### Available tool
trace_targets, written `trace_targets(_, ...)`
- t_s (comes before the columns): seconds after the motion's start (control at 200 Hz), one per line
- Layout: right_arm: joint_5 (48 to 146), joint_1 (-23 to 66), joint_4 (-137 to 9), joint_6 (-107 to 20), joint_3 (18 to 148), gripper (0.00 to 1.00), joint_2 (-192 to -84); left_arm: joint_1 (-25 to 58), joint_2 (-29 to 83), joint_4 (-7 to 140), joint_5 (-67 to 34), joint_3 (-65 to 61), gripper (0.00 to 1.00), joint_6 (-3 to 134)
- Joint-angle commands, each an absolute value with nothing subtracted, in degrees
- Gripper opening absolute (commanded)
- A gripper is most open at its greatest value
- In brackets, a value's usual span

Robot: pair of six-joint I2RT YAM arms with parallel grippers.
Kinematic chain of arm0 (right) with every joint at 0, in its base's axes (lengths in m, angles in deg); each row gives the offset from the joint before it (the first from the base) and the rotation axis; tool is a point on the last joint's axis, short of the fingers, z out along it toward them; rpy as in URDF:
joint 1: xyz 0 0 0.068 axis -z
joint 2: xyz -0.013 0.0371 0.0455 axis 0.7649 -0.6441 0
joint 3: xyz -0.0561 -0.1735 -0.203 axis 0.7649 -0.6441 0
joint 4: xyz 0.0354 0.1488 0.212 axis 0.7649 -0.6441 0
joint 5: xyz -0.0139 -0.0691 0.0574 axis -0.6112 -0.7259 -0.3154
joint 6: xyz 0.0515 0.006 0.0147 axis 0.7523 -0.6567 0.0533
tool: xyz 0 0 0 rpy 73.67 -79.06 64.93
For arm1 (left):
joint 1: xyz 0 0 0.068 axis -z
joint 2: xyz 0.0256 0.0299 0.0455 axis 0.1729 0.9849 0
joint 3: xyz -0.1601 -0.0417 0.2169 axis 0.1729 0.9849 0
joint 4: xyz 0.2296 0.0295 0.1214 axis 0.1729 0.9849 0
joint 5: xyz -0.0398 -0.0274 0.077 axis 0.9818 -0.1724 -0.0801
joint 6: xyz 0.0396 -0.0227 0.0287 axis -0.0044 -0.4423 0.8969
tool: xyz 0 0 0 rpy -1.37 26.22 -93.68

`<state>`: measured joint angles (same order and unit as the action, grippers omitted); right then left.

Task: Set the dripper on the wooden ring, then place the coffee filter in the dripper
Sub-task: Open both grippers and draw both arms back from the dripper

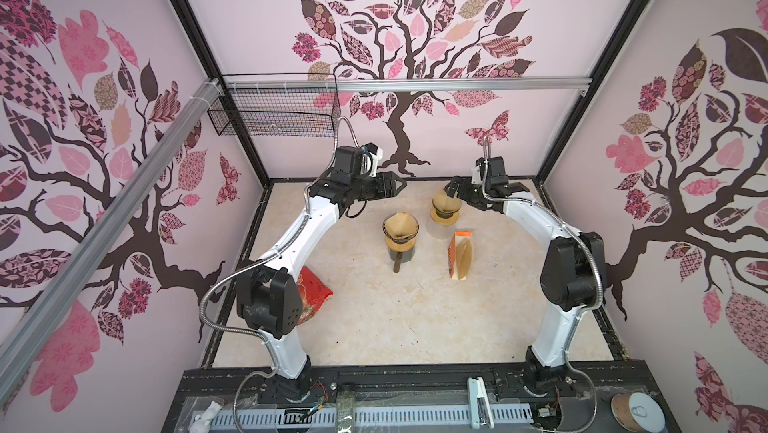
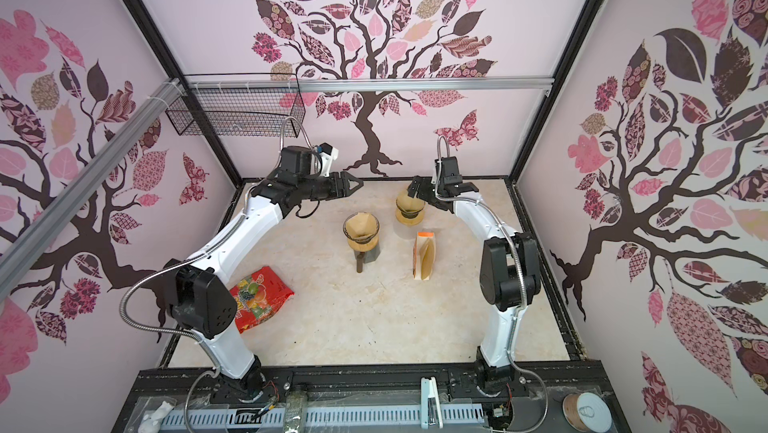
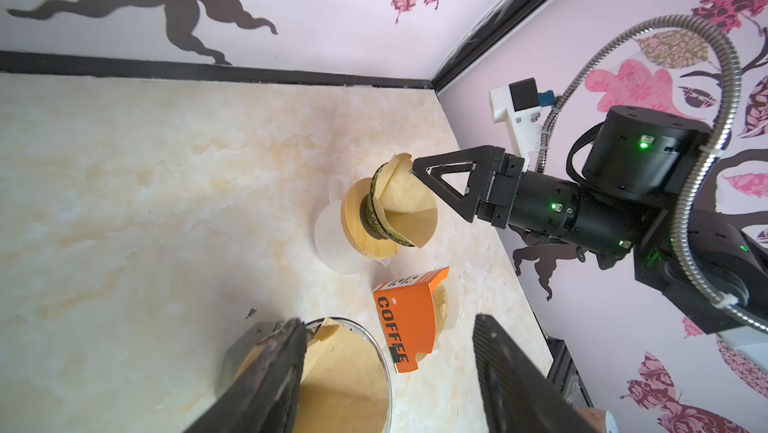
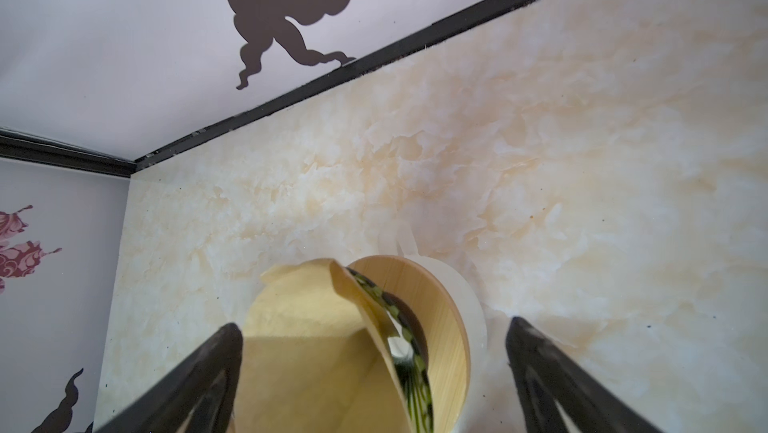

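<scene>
Orange COFFEE carton point(image 1: 453, 254) on the marbled tabletop point(image 1: 374, 327), standing with tan filter papers showing at its open side.

Just beyond the carton, toward the back wall point(image 1: 440, 148): a green-banded dripper point(image 1: 446, 215) with a wooden collar, seated on a translucent server point(image 3: 328, 240). Inside that dripper, the coffee filter point(image 3: 409, 202), with its cone partly opened and the paper rising well above the rim.

Directly above the same dripper, so also just beyond the carton: the right end effector point(image 4: 374, 324), spread wide, pinching nothing. In the right wrist view, one finger point(image 4: 195, 372) over the paper cone and the other outside the wooden collar. In the left wrist view, one fingertip point(image 3: 417, 169) right at the paper's upper edge; touching or just short of it, impossible to tell.

Beside the carton, on the side of the left arm point(image 1: 307, 227): a glass dripper point(image 1: 401, 246) on a dark server point(image 1: 401, 255) with a handle, lined with a second filter point(image 1: 400, 225).

Farther from the carton on that same side, raised above the tabletop and nearer the back wall than the glass dripper: the left end effector point(image 3: 388, 321), with fingers point(image 3: 266, 377) apart and nothing between them, touching no object.

Well apart from the carton, toward the base of the left arm: a red snack bag point(image 1: 318, 289) lying flat, partly hidden by that arm.
</scene>
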<state>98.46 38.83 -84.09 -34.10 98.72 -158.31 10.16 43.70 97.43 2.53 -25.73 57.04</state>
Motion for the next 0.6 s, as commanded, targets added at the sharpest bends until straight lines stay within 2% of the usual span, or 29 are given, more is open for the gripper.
trace_targets(0.0,97.54,39.25,-84.73,-33.97,101.31,1.00,-152.11,9.64,39.36,96.64,0.18,-21.70,0.68,58.90)
trace_targets(0.28,94.40,39.26,-84.77,-33.62,100.72,1.00,-146.43,8.59,29.79,96.98,-6.15,-14.65,0.77,58.34)
trace_targets(0.595,88.32,39.26,-77.91,-30.35,88.42,1.00,-135.31,8.48,17.88,97.40,-7.61,-3.29,0.86,53.36)
